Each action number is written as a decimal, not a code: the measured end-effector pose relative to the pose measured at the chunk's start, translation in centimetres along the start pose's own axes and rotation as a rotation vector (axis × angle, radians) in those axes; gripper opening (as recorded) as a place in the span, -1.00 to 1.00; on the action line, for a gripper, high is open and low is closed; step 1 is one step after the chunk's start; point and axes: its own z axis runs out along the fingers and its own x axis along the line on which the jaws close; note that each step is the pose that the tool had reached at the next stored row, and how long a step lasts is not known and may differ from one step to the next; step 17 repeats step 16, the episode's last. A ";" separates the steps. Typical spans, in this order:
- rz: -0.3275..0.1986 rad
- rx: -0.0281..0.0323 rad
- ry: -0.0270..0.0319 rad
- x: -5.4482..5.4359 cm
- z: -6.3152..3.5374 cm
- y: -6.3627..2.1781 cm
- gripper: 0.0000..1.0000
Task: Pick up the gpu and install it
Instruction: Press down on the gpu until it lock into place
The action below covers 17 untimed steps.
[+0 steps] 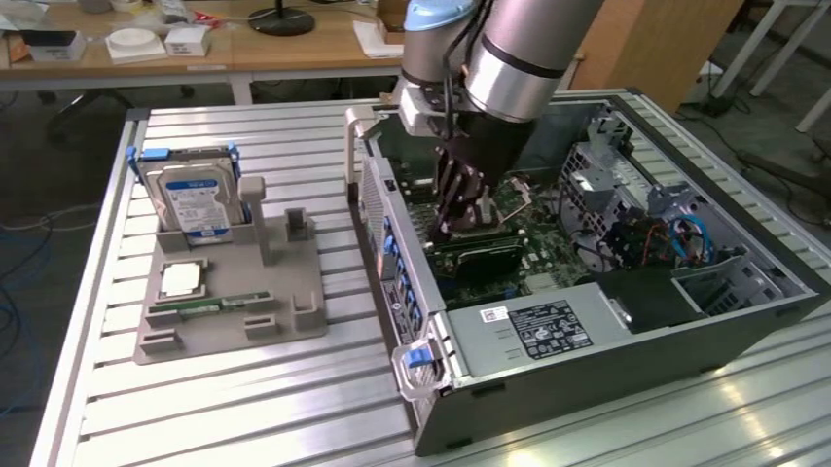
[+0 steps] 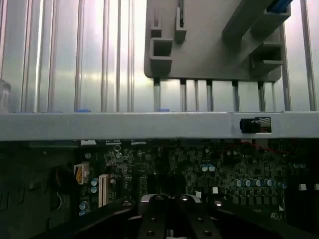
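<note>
So here's where we're at: our gripper [image 1: 457, 232] is down inside the open PC case [image 1: 624, 379], fingers pinched all the way together, hovering right over the motherboard [image 1: 546, 248]. The gpu [image 1: 484, 255] looks to us like the dark card sitting just under the fingertips, lying low against the board near the slots, though we can't tell for sure whether the fingers are actually clamped on its edge or not. From the wrist view we see the closed gripper [image 2: 172, 219] over a dark stretch of circuitry, with the case's side wall [image 2: 149, 124] running across and the grey parts tray [image 2: 209, 45] out on the table beyond it. Handling-wise, we'd guess the card is light and stiff but pretty fragile: bare components, thin board, easy to flex or chip. We'd take it by the long top edge, or near the metal bracket end, never on the chips or the gold contacts. The hard drive [image 1: 198, 199] and memory stick [image 1: 208, 306] sit on the tray, well apart from the case.
</note>
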 end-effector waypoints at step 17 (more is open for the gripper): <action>-0.001 0.1116 -0.0054 0.0 0.26 -0.23 -0.80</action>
